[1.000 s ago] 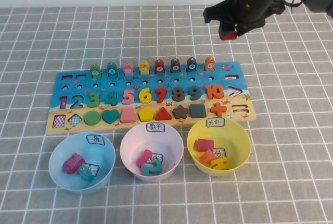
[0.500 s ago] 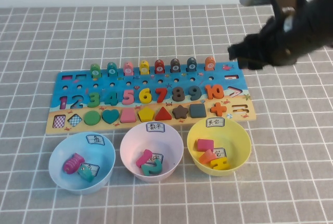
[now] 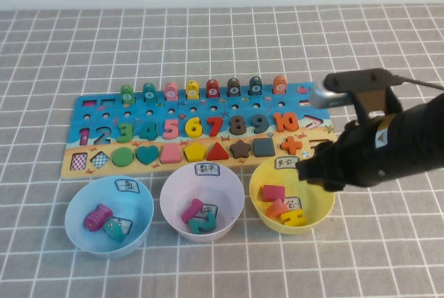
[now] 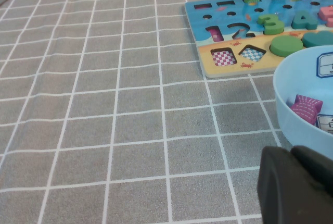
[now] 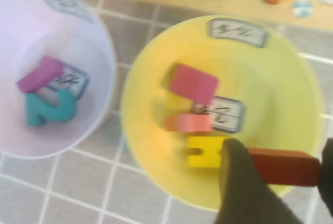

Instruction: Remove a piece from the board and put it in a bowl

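Observation:
My right gripper (image 3: 313,170) hangs over the right side of the yellow bowl (image 3: 257,186), low above its rim. In the right wrist view it (image 5: 283,169) is shut on the small red bar (image 5: 285,166), held flat above the bowl's inside (image 5: 145,130). In the high view the arm hides the bar. The blue and tan board (image 3: 104,167) lies just behind the bowls. My left gripper (image 4: 292,156) is out of the high view; in the left wrist view its fingers are together, low over the cloth beside the light blue bowl (image 4: 291,94).
The yellow bowl holds a pinkish-red rectangle (image 3: 273,192), an orange piece and a yellow piece (image 3: 291,217). A pink bowl (image 3: 173,194) and the light blue bowl (image 3: 76,208) stand to its left. Numbers, shapes and pegs sit on the board. Grey checked cloth covers the table.
My right arm has come down and forward from behind the board's far right end to over the yellow bowl, carrying the red bar. Nothing else moved.

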Action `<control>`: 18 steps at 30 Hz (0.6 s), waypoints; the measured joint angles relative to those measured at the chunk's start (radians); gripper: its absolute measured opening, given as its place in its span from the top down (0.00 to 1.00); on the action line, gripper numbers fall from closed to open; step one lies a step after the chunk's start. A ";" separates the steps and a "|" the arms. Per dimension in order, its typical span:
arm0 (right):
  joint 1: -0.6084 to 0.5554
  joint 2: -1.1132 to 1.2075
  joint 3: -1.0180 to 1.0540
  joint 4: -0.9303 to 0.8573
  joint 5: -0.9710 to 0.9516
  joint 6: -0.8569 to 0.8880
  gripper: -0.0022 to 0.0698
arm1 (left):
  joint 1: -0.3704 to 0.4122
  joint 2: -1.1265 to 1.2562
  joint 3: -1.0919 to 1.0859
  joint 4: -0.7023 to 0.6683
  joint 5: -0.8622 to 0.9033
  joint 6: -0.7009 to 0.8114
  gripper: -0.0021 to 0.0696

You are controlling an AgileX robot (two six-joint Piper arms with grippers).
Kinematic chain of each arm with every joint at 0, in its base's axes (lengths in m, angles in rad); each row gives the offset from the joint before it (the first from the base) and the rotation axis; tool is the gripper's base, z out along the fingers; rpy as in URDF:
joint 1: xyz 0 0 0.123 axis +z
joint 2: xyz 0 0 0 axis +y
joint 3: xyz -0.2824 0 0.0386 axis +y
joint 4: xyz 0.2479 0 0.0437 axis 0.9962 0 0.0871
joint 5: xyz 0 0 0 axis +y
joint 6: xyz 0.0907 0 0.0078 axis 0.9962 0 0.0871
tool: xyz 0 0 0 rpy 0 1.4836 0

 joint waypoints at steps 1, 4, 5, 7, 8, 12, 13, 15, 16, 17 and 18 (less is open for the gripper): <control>0.012 0.000 0.010 0.005 -0.017 0.000 0.60 | 0.000 0.000 0.000 0.000 0.000 0.000 0.98; 0.036 0.000 0.029 0.011 -0.052 0.000 0.60 | 0.000 0.000 0.000 0.000 0.000 0.000 0.98; 0.041 0.000 0.031 0.011 -0.064 0.000 0.60 | 0.000 0.000 0.000 0.000 0.000 0.000 0.98; 0.045 0.000 0.032 0.011 -0.082 0.000 0.60 | 0.000 0.000 0.000 0.000 0.000 0.000 0.98; 0.048 0.002 0.032 0.011 -0.088 0.000 0.60 | 0.000 0.000 0.000 0.000 0.000 0.000 0.98; 0.050 0.035 0.032 0.011 -0.096 0.000 0.60 | 0.000 0.000 0.000 0.000 0.000 0.000 0.98; 0.050 0.049 0.032 0.011 -0.100 0.000 0.60 | 0.000 0.000 0.000 0.000 0.000 0.000 0.98; 0.050 0.079 0.032 0.011 -0.110 0.000 0.60 | 0.000 0.000 0.000 0.000 0.000 0.000 0.98; 0.050 0.089 0.032 0.011 -0.118 0.000 0.60 | 0.000 0.000 0.000 0.000 0.000 0.000 0.98; 0.050 0.102 0.032 0.011 -0.123 0.000 0.60 | 0.000 0.000 0.000 0.000 0.000 0.000 0.98; 0.050 0.112 0.032 0.011 -0.128 0.000 0.60 | 0.000 0.000 0.000 0.000 0.000 0.000 0.98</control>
